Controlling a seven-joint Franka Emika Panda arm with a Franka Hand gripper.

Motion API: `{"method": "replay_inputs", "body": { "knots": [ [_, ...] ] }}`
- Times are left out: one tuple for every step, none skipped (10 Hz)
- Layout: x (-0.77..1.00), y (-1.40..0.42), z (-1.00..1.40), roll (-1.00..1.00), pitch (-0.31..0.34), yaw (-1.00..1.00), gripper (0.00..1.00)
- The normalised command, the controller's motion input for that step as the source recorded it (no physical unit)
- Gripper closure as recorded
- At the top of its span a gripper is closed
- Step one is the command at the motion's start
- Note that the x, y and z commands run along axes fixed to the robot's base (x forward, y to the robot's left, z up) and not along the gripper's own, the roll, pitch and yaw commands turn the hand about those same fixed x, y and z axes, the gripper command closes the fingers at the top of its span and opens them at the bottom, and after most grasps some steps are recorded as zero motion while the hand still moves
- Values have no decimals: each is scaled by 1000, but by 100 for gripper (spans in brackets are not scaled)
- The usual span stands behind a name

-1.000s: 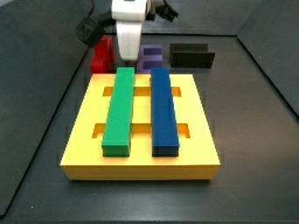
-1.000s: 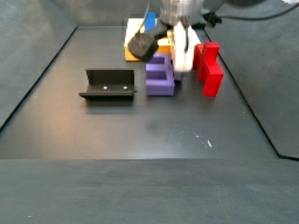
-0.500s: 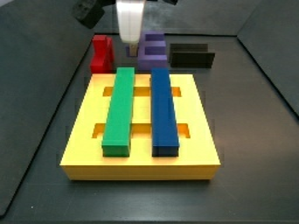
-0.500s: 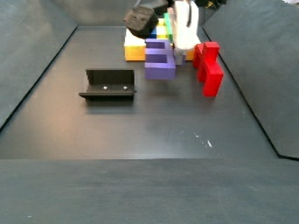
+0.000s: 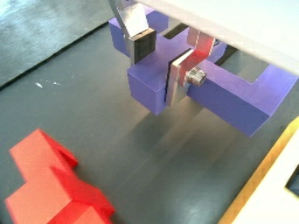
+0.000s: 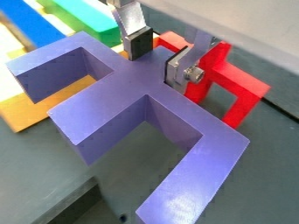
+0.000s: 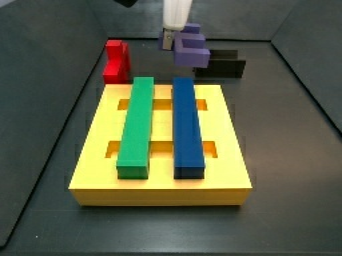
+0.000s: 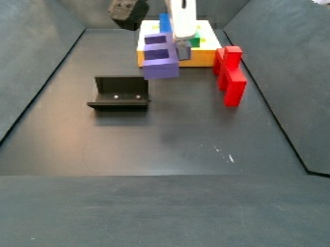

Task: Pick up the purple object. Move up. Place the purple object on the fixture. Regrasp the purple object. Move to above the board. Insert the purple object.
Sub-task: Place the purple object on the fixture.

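Gripper [image 5: 163,59] clamped on purple object [image 8: 160,56], lifted clear of floor, far end | fixture [image 8: 119,94] nearer, left | I'd carry level, lower slowly, release only once seated.

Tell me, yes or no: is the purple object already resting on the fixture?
No. In a side view the purple object, held in the tool, hangs above the floor, apart from the fixture.

a dark grey floor [image 8: 168,145] spreads matte and smooth, with faint pale scuffs in places — grey walls [image 7: 54,60] slope up on three sides around it, forming a tray-like enclosure. soft, even light; dim reflections on the floor.
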Motion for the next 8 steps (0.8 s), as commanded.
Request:
{"method": "replay_inputs", "body": {
  "knots": [
    [666,0,40,-317,191,300,100],
    [640,0,34,-343,169,309,100],
    [589,0,0,-377,106,351,100],
    [469,14,0,-494,103,369,100],
    [363,51,0,-463,71,440,100],
    [289,80,0,-429,63,486,100],
    [311,57,0,-409,0,506,100],
    [300,29,0,-426,0,531,100]
  ]
}}
